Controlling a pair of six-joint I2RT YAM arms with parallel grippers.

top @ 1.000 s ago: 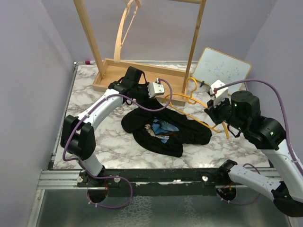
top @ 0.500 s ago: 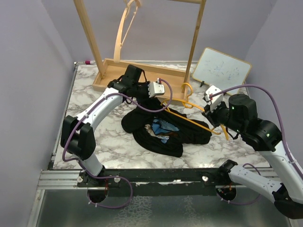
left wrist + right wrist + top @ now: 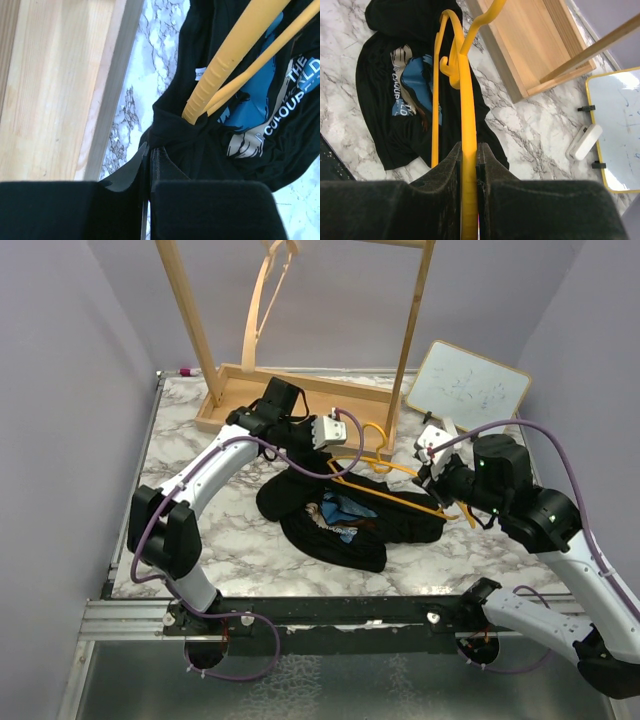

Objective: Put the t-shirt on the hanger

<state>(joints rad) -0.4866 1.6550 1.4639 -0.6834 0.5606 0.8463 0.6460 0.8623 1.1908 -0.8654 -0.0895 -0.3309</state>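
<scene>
The black t-shirt (image 3: 345, 525) lies crumpled mid-table with its blue and white print facing up. My left gripper (image 3: 303, 448) is shut on a hemmed edge of the t-shirt (image 3: 200, 150) and lifts it slightly; in the left wrist view the jaws (image 3: 149, 157) pinch that hem. My right gripper (image 3: 436, 480) is shut on one arm of the yellow hanger (image 3: 385, 466) and holds it over the shirt. In the right wrist view the gripper (image 3: 468, 150) clamps the hanger (image 3: 465, 90). One end of the hanger (image 3: 225, 55) pokes into the shirt's folds beside the left jaws.
A wooden rack with a tray base (image 3: 250, 390) stands at the back, and a pale wooden hanger (image 3: 262, 300) hangs on it. A small whiteboard (image 3: 468, 390) leans at the back right with an eraser (image 3: 584, 141) near it. Purple walls enclose the table.
My right gripper has carried the hanger leftward, so its end now reaches the shirt edge held by my left gripper. The left gripper has barely moved.
</scene>
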